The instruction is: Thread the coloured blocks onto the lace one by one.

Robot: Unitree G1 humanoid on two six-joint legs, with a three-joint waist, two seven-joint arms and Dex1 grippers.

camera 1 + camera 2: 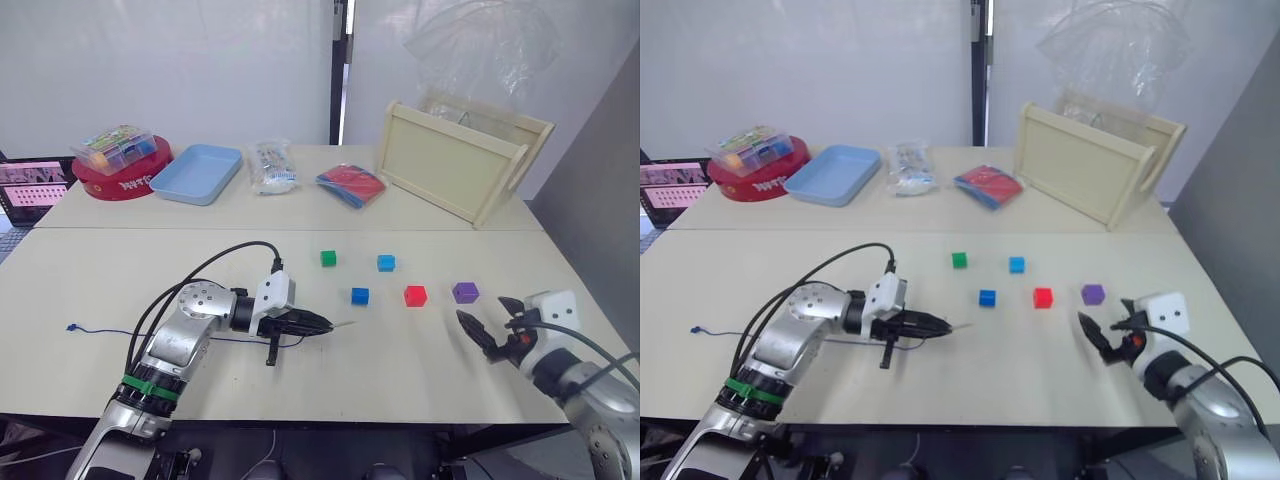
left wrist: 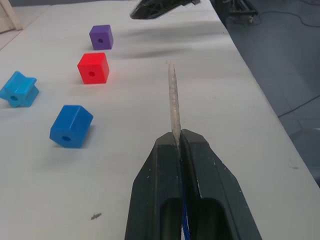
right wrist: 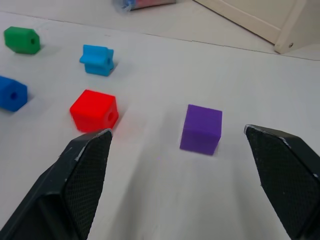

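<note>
Five coloured blocks lie on the white table (image 1: 120, 270): green (image 1: 328, 258), light blue (image 1: 386, 263), darker blue (image 1: 360, 296), red (image 1: 415, 296) and purple (image 1: 465, 292). The thin blue lace (image 1: 110, 333) runs from the table's left side to my left gripper (image 1: 320, 323), which is shut on it. The pale stiff tip (image 2: 173, 95) sticks out past the fingers and points toward the blocks, a short way from the darker blue one (image 2: 71, 126). My right gripper (image 1: 493, 318) is open just near of the purple block (image 3: 201, 129), low over the table, and holds nothing.
Along the far side stand a clear box of mixed pieces (image 1: 118, 148) on a red tin, a light blue tray (image 1: 198, 172), a plastic bag (image 1: 272, 166), a stack of coloured sheets (image 1: 351, 185) and a wooden frame (image 1: 455, 160). The table's right edge is close to my right gripper.
</note>
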